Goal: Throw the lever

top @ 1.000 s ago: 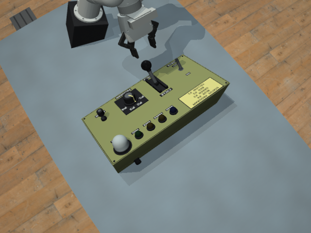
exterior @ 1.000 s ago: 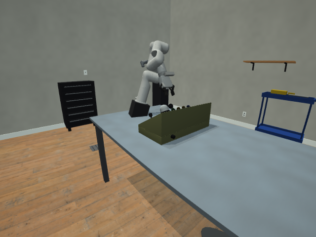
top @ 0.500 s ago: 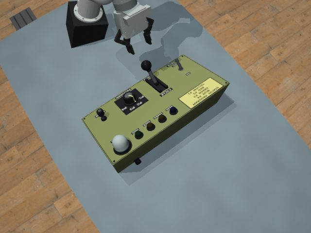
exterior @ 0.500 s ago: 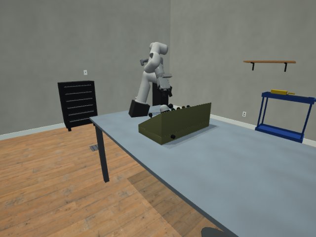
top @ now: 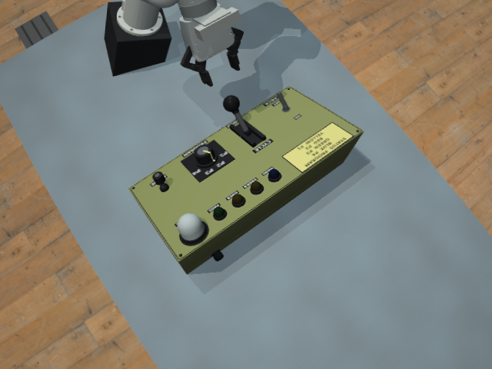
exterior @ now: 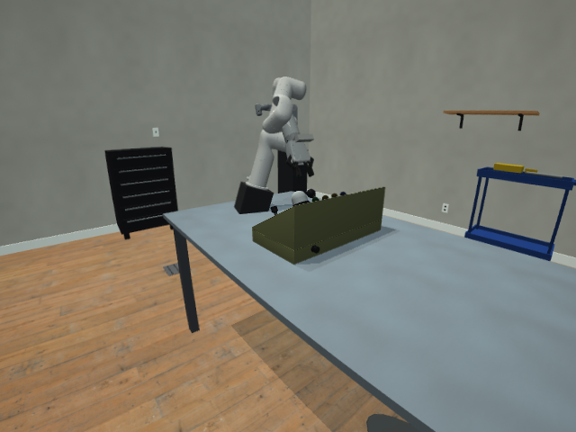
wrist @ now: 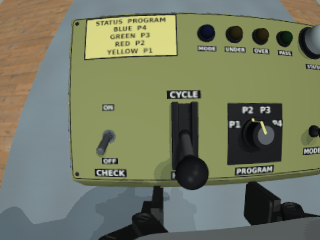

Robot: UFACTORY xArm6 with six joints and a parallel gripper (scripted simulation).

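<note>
An olive console (top: pixel 314 119) (exterior: pixel 325 223) (wrist: pixel 134 127) lies on the grey table. Its lever with a black ball knob (top: pixel 231 103) (wrist: pixel 191 174) stands in a black slot (top: pixel 249 134) (wrist: pixel 184 127). The lever leans to the slot's end away from the CYCLE label (top: pixel 263 146) (wrist: pixel 184 95), towards the arm. My gripper (top: pixel 221 73) (exterior: pixel 302 172) (wrist: pixel 205 202) is open and empty. It hangs above the table just behind the console's edge, a short way behind and above the knob, not touching it.
The console also carries a rotary PROGRAM knob (top: pixel 205 157) (wrist: pixel 256 135), a CHECK toggle (top: pixel 284 103) (wrist: pixel 106 142), several coloured indicator lamps, a white dome status lamp, a small black toggle (top: pixel 160 178) and a yellow status card (top: pixel 317 146). The arm's black base (top: pixel 134 43) stands behind.
</note>
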